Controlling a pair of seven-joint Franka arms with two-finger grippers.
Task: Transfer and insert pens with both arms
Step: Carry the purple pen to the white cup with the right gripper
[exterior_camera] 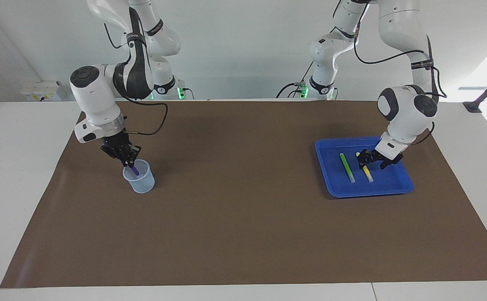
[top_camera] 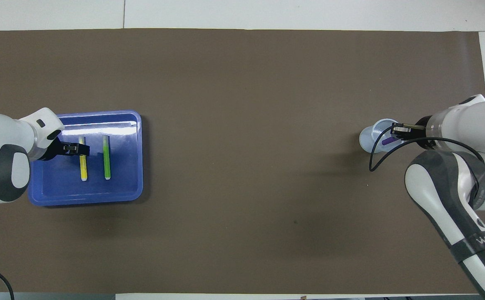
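Brown mat (exterior_camera: 243,217) covers most of the white tabletop (exterior_camera: 13,188), wall close at the robots' end. Blue tray (exterior_camera: 402,184) sits toward the left arm's end; clear cup (exterior_camera: 139,180) toward the right arm's end, well apart from it.

Left pincer (exterior_camera: 368,161) is down in the tray, fingers spread either side of the yellow pen (exterior_camera: 368,174) near its end farthest from the robots — not yet gripping, by the look. Green pen (exterior_camera: 347,167) lies just beside, parallel, untouched. Right pincer (exterior_camera: 128,160) sits at the cup's mouth with the purple pen (exterior_camera: 135,170) slanting into the cup; the fingers still pinch it.

Step in hand, as I judge it: close on the yellow pen squarely across its barrel, lift straight up so the green one isn't nudged. Right side should let go only with the pen well inside the rim.

Room: tray walls are low, so a small lift clears them. Middle of the mat is bare — wide space for a hand-over.
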